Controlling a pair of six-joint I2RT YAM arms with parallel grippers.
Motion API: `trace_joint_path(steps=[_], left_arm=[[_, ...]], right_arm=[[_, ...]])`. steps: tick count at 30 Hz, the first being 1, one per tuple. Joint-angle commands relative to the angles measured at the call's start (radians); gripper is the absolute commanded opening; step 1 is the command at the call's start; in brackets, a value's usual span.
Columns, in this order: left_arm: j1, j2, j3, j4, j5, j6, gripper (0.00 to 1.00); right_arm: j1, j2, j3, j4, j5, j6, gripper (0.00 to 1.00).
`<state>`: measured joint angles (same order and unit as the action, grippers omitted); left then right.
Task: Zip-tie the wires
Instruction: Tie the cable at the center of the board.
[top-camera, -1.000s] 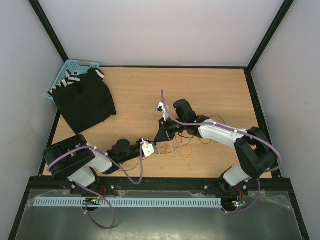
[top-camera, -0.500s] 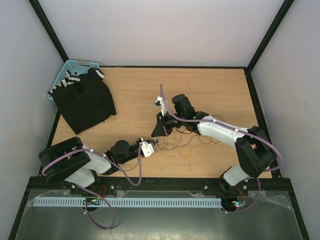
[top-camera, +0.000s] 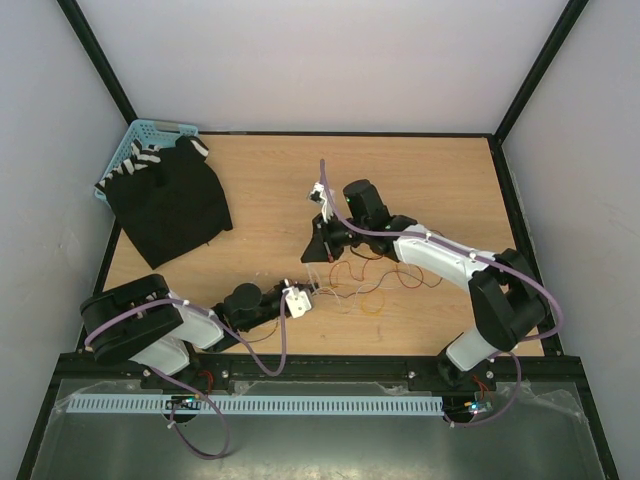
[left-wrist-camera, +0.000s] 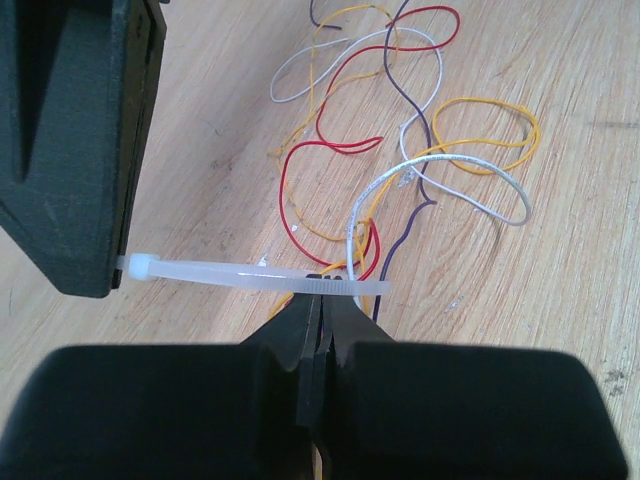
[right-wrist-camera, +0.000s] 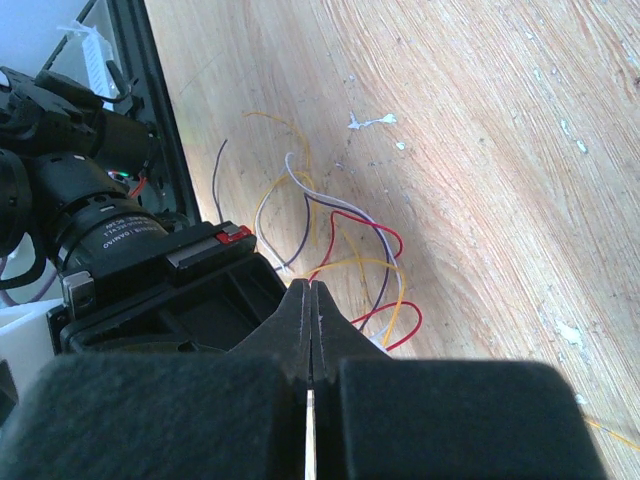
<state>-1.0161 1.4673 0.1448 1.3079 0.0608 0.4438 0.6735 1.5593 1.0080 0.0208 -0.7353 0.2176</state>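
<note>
The wooden table (top-camera: 440, 180) is carrying everything. Well away from both sets of fingers, at the far left corner, a black cloth (top-camera: 170, 205) is lying crumpled. It is covering part of a light-blue basket (top-camera: 150, 130) that is poking out behind it.

The left fingers (left-wrist-camera: 318, 300) are pressing fully together low over the table, pinching the strap of a white zip tie (left-wrist-camera: 230, 273) right at their tips. The right fingers (right-wrist-camera: 311, 292) are also pressing fully together, pointing down just beyond the left fingers and a little to their left. The zip tie's head is sticking out at their tip and a white sliver is showing in the seam between them, so they appear to be gripping the tie's other end.

The wires (left-wrist-camera: 412, 150), thin curly strands in red, orange-yellow, white and dark purple, are sprawling loose on the table directly ahead of the left fingers. Several strands are gathering into a bunch and passing under the zip tie's strap just in front of the left fingertips.
</note>
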Motion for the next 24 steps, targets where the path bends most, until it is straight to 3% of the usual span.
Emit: trace_joint_path(steps=[1,10,15,24], left_arm=[[-0.004,0.008,0.005,0.02,-0.021,-0.014,0.0],[0.02,-0.017,-0.005,0.019,-0.068,-0.051,0.0],[0.053,-0.07,-0.034,0.02,-0.046,-0.069,0.23],[0.148,-0.269,-0.12,0.018,0.122,-0.15,0.45]], right_arm=[[-0.003,-0.011,0.029,-0.015,0.007,-0.021,0.0],[-0.005,-0.045,-0.018,-0.018,-0.009,-0.017,0.0],[-0.007,-0.063,-0.036,-0.001,-0.076,0.007,0.0],[-0.033,-0.11,-0.075,0.003,-0.187,-0.004,0.0]])
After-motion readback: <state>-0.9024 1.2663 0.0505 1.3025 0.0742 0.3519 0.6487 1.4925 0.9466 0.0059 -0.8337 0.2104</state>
